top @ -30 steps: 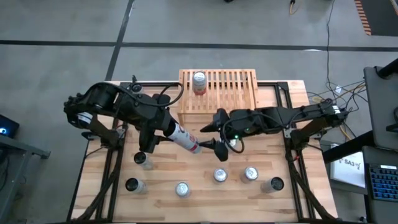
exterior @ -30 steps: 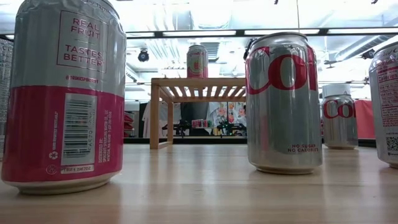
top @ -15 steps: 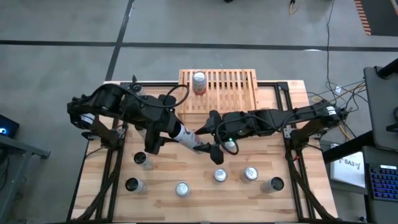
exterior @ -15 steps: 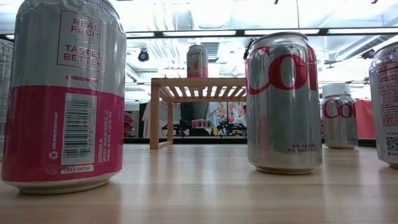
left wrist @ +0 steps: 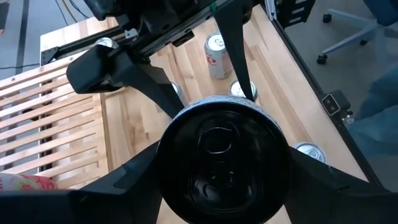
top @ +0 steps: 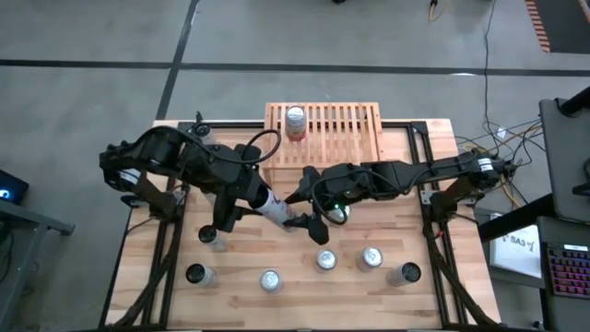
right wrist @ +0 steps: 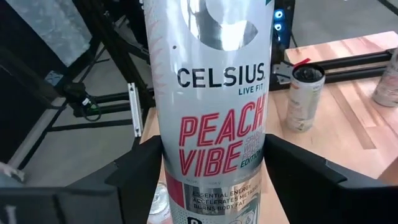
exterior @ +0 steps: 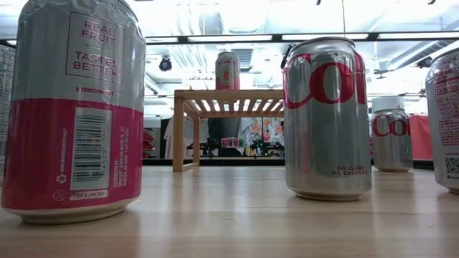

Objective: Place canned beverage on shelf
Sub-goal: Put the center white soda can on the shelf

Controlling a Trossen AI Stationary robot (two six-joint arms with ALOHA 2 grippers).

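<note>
Left arm reaches in from the table's left; left gripper (top: pixel 261 196) is clamped on a tall white Celsius can (top: pixel 273 207), holding it tilted above mid-table, just in front of the shelf (top: pixel 323 132). Right arm stretches across from the right; right gripper (top: pixel 301 208) has its fingers (right wrist: pixel 118 180) spread either side of the same can's free end, contact can't be confirmed. Surface: light wood plank table (top: pixel 387 290) on a black frame, grey floor around it, desk gear at far right. Count: one can on shelf (top: pixel 295 121), upright near its left end; six cans standing loosely along the near part of the table; one shelf; two arms.
</note>
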